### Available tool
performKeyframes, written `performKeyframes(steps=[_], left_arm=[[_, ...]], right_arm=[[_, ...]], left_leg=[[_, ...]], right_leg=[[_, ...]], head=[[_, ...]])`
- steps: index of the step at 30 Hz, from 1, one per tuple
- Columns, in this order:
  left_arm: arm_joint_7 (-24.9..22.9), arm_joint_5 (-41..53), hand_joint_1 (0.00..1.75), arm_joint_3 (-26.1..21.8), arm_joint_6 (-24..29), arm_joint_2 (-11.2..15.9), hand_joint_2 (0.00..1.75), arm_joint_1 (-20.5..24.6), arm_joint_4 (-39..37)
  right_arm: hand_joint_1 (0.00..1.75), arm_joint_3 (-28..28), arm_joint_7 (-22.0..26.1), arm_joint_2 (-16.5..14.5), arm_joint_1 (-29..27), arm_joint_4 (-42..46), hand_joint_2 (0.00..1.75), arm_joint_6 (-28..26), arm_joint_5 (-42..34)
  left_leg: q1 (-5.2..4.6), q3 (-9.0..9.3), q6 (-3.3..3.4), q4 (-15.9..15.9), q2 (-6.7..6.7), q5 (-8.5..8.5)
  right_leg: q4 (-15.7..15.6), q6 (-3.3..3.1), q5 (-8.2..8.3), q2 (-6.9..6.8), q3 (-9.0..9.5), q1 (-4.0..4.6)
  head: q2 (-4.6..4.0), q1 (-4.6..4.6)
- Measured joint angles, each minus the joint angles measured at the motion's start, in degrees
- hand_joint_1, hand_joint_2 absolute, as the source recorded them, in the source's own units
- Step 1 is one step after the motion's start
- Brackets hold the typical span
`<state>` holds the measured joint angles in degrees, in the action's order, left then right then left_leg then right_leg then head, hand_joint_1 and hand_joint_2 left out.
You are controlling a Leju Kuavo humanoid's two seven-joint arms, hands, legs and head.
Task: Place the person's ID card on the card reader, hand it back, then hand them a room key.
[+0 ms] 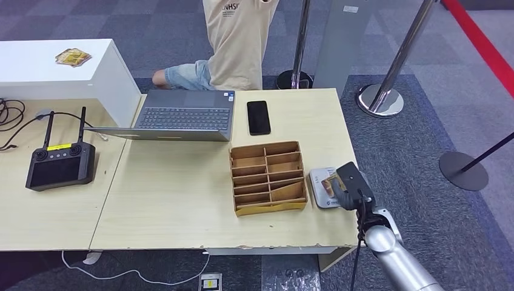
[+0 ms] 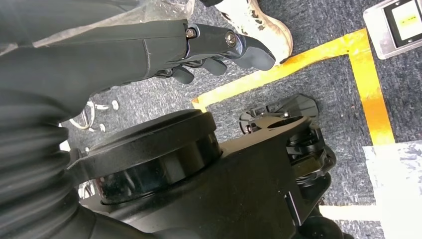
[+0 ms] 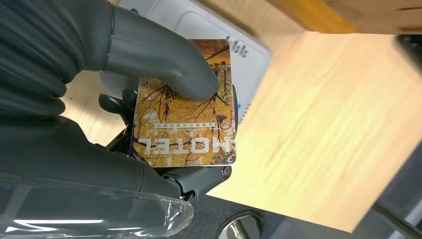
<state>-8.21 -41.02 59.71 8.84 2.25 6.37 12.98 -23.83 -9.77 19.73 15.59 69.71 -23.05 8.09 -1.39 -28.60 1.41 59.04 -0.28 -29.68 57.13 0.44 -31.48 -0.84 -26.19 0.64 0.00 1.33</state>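
- Right hand (image 1: pixel 350 185) clamped on the card (image 3: pixel 183 104), thumb pressed on its face, held just over the card reader (image 1: pixel 320 182) at the bench (image 1: pixel 176 200) edge
- Left hand (image 2: pixel 219 47) hanging by the floor, fingers open, holding nothing
- Person (image 1: pixel 236 42) across the bench, well apart from the card
- "HOTEL" print legible from the right wrist; a mere sliver from the head
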Motion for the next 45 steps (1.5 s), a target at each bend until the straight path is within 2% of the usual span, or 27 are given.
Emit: performKeyframes(steps=[11,21,28,30,35,45], left_arm=[[-0.61,0.5,0.0,0.03,0.37,-0.08,1.75,0.01,0.0],[2.49,0.84,0.0,0.04,4.52,-0.17,1.75,0.0,0.0],[2.77,0.85,0.0,0.04,4.72,-0.19,1.75,-0.02,0.0],[2.83,0.85,0.0,0.05,5.45,-0.23,1.75,-0.01,0.0],[2.62,1.17,0.0,0.06,7.39,-0.53,1.75,0.09,0.01],[3.01,1.2,0.0,0.07,8.11,-1.13,1.75,0.16,0.0]], right_arm=[[1.75,-0.32,0.27,-2.45,1.42,-5.81,1.75,-1.19,2.06],[1.75,-1.4,0.28,-4.07,2.13,-8.97,1.75,-6.53,10.82],[1.75,-1.61,0.0,-4.52,2.28,-9.49,1.75,-6.86,11.54],[1.75,-1.85,-0.8,-4.59,2.3,-9.6,1.75,-7.76,13.87],[1.75,-3.09,-5.23,-4.9,2.31,-9.44,1.75,-9.63,25.02],[1.75,-2.84,-1.49,-5.34,0.88,-5.01,1.75,-5.95,15.17]], left_leg=[[0.03,0.06,0.0,0.0,0.02,0.0],[0.03,0.15,0.0,0.0,0.03,0.0],[0.03,0.23,0.0,0.0,0.04,0.0],[0.03,0.26,0.0,0.0,0.04,0.0],[0.04,0.32,0.0,0.0,0.03,0.0],[0.03,0.34,0.0,0.0,0.11,0.0]], right_leg=[[0.0,0.0,0.0,0.01,0.05,0.02],[-0.01,0.0,0.0,0.01,0.14,0.02],[-0.02,0.0,0.0,0.01,0.22,0.02],[-0.02,0.0,0.0,0.01,0.24,0.01],[-0.02,0.0,0.0,0.01,0.28,0.02],[-0.02,-0.01,0.01,0.07,0.3,0.02]], head=[[0.0,-0.01],[0.0,0.0],[-0.01,0.0],[0.0,0.0],[0.0,-0.01],[-0.01,-0.01]])
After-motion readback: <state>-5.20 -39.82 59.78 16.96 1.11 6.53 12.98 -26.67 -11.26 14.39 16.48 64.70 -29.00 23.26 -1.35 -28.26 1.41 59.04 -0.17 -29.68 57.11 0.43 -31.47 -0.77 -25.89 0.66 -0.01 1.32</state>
